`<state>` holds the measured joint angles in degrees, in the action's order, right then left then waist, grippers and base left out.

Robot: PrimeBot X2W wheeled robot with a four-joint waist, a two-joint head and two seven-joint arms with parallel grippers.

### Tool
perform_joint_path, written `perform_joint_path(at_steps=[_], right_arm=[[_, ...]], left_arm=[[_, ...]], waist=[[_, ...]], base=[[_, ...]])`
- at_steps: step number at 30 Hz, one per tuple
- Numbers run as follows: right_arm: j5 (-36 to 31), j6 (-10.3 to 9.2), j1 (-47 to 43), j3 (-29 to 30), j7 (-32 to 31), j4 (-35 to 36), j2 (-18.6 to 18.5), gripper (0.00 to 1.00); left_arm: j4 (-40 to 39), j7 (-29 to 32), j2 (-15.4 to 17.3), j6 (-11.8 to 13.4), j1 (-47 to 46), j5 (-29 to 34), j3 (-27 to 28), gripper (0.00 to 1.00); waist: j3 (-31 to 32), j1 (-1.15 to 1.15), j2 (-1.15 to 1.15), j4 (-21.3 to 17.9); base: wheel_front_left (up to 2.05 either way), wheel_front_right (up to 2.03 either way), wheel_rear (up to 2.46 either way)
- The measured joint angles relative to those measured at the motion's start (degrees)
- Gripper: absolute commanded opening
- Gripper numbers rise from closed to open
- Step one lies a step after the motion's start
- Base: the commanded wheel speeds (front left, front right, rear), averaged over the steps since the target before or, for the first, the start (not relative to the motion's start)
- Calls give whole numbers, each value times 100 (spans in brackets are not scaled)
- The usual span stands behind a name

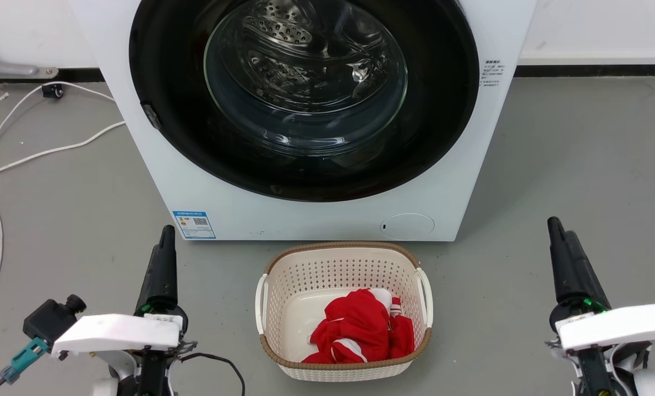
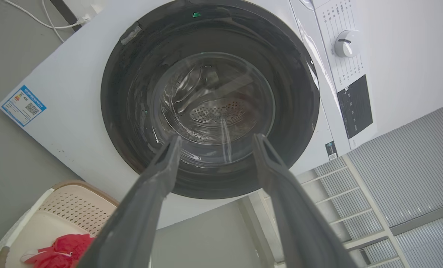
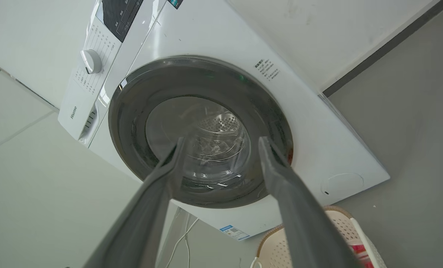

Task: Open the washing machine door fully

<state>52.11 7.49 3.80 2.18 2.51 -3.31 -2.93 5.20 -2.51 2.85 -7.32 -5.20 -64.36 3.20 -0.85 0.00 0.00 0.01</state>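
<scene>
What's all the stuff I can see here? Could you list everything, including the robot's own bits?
washing machine: one, white, against the wall, facing the robot
washing machine door: one, glossy black with a clear glass centre, shut on the machine's front
label: one, blue, low on the machine's front, robot's left side
round cap: one, white, low on the machine's front, robot's right side
dial: one, white, on the machine's control panel
laundry basket: one, cream with a brown rim, on the floor before the machine
red cloth: one bundle, red with white trim, inside the basket
cables: at least two, white, on the grey floor to the robot's left
left gripper: one, dark, open, lower left
right gripper: one, dark, open, lower right
</scene>
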Motion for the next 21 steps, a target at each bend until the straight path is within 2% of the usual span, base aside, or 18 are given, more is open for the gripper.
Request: perform_joint_path(at_steps=[4,9,21], right_arm=[[-388,0,-65,-46,54,35,1,100],[-1011,0,-116,-82,168,82,1,100],[-2085,0,-175,-97,375,67,1,100]], left_arm=[[-64,-57,0,0,21,365,-54,100],[-180,-175,51,0,50,1149,-127,100],[-280,-381,36,0,143,2370,-121,100]], waist=[[5,0,0,-7],[16,0,0,-22],[39,0,0,-58]], base=[[0,0,0],[0,0,0],[0,0,0]])
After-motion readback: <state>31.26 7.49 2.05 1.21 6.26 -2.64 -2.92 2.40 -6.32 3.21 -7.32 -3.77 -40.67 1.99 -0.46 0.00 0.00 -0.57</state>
